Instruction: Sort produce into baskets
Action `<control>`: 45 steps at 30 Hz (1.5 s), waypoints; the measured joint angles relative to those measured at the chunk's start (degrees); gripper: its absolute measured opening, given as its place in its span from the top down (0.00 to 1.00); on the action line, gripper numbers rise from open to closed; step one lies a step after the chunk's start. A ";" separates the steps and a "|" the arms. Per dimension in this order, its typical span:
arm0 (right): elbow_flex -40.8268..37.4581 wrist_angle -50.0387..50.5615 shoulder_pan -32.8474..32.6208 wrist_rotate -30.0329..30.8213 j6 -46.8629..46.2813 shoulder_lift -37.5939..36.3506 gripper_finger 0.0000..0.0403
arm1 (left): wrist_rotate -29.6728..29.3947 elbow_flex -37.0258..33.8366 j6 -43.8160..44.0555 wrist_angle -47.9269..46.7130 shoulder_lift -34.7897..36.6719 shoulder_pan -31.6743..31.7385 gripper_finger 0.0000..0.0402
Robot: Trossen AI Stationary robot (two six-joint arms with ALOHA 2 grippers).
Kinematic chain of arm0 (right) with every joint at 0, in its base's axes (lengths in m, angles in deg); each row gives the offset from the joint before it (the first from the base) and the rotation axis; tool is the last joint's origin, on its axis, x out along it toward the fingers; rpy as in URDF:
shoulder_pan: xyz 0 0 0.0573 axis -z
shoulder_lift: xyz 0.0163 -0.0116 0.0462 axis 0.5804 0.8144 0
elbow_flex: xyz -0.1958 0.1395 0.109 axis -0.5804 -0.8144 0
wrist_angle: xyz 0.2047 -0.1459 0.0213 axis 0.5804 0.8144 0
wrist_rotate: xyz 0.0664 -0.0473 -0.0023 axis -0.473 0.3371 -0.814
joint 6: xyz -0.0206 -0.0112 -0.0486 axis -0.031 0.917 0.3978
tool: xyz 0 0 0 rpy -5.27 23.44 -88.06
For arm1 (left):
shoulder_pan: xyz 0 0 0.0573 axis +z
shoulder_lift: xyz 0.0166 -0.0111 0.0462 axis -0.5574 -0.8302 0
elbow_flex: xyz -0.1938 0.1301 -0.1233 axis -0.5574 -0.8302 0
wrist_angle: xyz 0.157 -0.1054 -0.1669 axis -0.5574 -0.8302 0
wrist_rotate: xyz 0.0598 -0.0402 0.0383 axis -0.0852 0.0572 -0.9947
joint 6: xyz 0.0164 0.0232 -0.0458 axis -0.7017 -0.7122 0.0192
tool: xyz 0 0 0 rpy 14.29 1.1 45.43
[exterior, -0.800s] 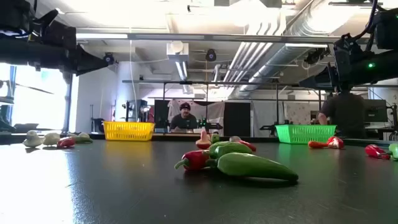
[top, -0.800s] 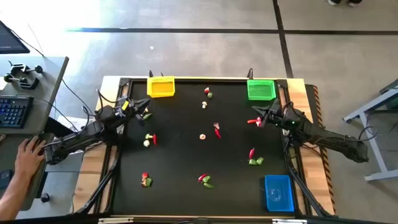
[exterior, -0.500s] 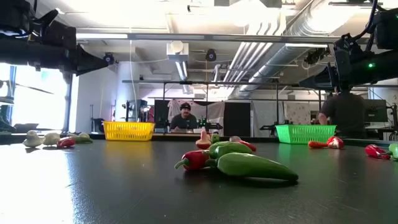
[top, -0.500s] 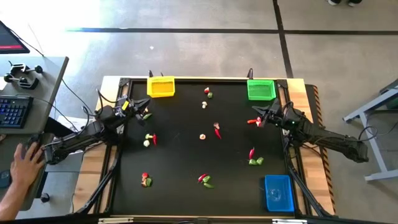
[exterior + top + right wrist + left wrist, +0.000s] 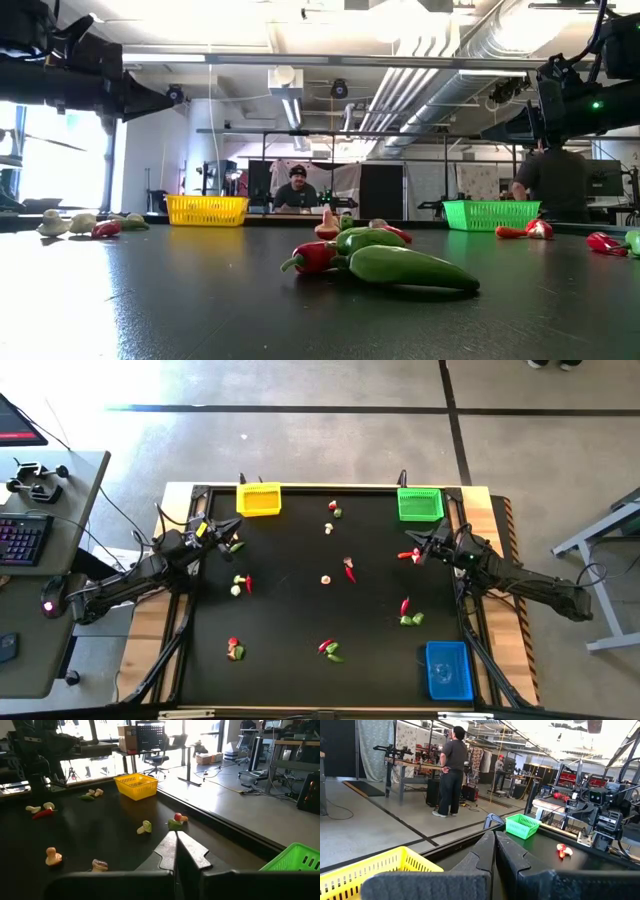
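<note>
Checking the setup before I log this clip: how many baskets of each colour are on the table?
yellow basket: 1
green basket: 1
blue basket: 1
Total: 3

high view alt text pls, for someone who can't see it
Black table from above, strewn with tiny toy produce; yellow basket and green basket at the far edge, blue basket near right. Left gripper and right gripper hover shut.
</note>
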 joint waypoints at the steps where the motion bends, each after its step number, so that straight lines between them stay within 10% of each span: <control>1: 0.00 0.02 0.00 -0.01 -0.01 0.02 1.00 | 0.00 -0.01 -0.01 0.00 -0.01 0.00 1.00; 45: -0.01 0.01 0.00 -0.02 -0.01 0.01 1.00 | -0.01 0.00 -0.01 0.00 0.00 0.00 1.00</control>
